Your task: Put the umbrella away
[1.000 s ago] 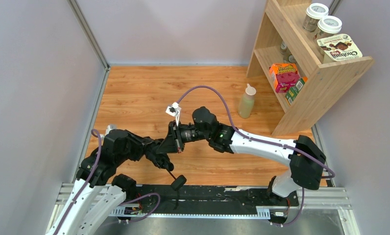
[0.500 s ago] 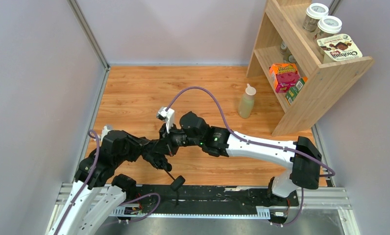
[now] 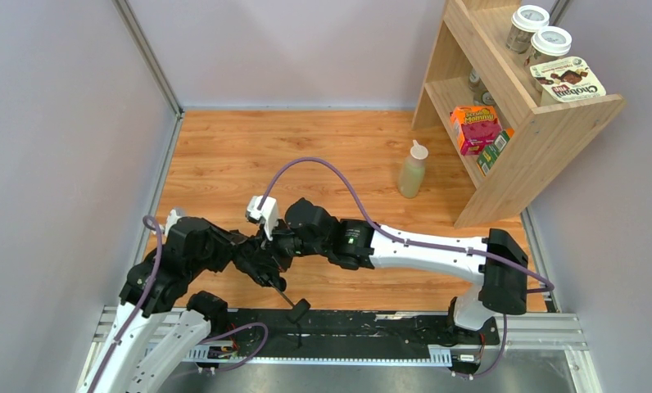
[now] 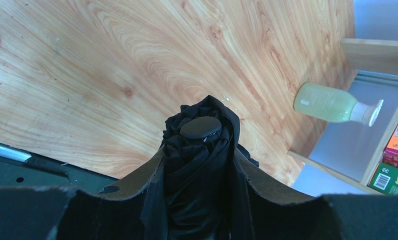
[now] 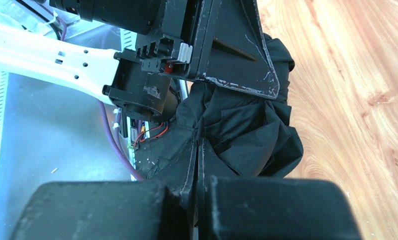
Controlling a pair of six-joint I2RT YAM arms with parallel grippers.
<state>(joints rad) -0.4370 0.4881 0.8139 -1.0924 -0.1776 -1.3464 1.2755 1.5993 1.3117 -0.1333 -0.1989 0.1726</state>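
Observation:
The black umbrella is folded, its thin shaft and knob handle pointing toward the front rail. My left gripper is shut around the bunched canopy. In the left wrist view the umbrella's fabric and round end cap stick out between the fingers of the left gripper. My right gripper is pressed against the canopy from the right. In the right wrist view the right gripper has its jaws together, pinching a fold of the umbrella's fabric, with the left gripper just beyond.
A pale green squeeze bottle stands on the wood floor and also shows in the left wrist view. A wooden shelf unit at the right holds boxes and jars. A black rail runs along the near edge.
My right arm has swung left and toward the left gripper, closing in on the umbrella's canopy. The left gripper keeps its hold; the handle shifted slightly.

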